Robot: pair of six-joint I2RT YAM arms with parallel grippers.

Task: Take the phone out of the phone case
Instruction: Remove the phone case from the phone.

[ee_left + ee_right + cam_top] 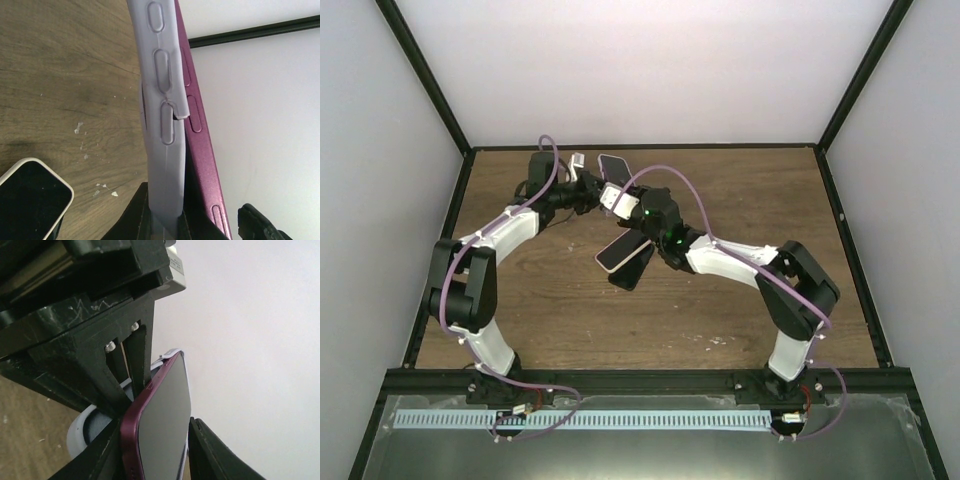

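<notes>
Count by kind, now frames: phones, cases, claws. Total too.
Phones: 3 (maroon phone held up, white-rimmed phone and black phone lying on the wood)
Phone cases: 1 (lavender phone case, partly peeled off the maroon phone)
Claws: 2 (left claw on the case, right claw on the maroon phone)
Total: 6

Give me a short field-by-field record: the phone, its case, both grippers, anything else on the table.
phone: maroon phone, held in the air, partly out of case
case: lavender silicone case, one edge peeled away from the phone
left gripper: shut on the case
right gripper: closing on the phone
other: white-rimmed black-screened phone and black phone lying on the wooden table
</notes>
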